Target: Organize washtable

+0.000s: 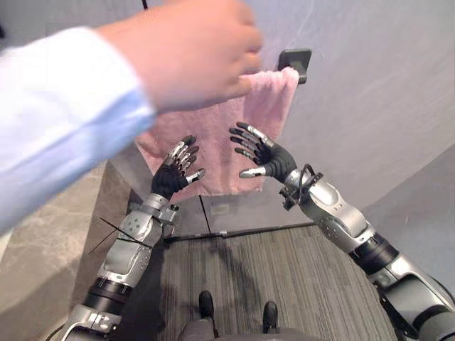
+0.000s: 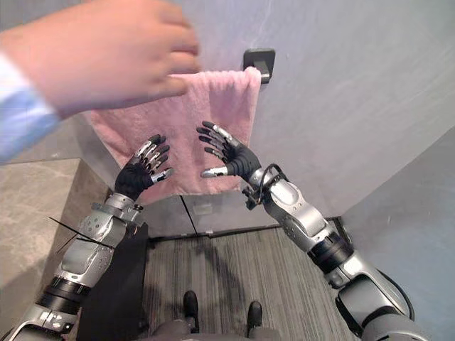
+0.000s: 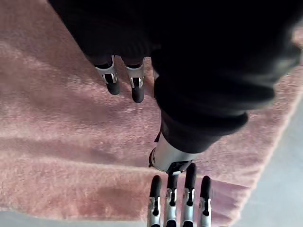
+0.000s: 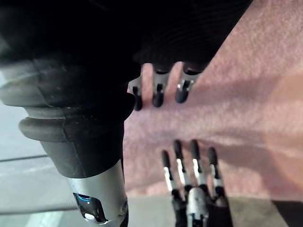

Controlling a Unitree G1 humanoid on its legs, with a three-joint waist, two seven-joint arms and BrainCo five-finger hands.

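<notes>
A pink towel (image 1: 264, 106) hangs from a rail with a dark bracket (image 1: 295, 61) on the grey wall. A person's hand (image 1: 192, 53) in a light blue sleeve (image 1: 57, 114) reaches in from the upper left and passes in front of the towel's top edge. My left hand (image 1: 173, 174) and right hand (image 1: 269, 158) are both raised in front of the towel's lower half, palms toward each other, open with fingers spread. Neither grips the cloth. In the left wrist view the left hand's fingers (image 3: 113, 81) hover over the towel (image 3: 66, 142); the right wrist view shows the right hand's fingers (image 4: 158, 93) likewise.
A brown stone-like counter (image 1: 43, 249) runs along the left, with a dark panel beside it. Grey striped flooring (image 1: 284, 284) lies below the wall. The grey wall (image 1: 370, 106) extends to the right of the towel.
</notes>
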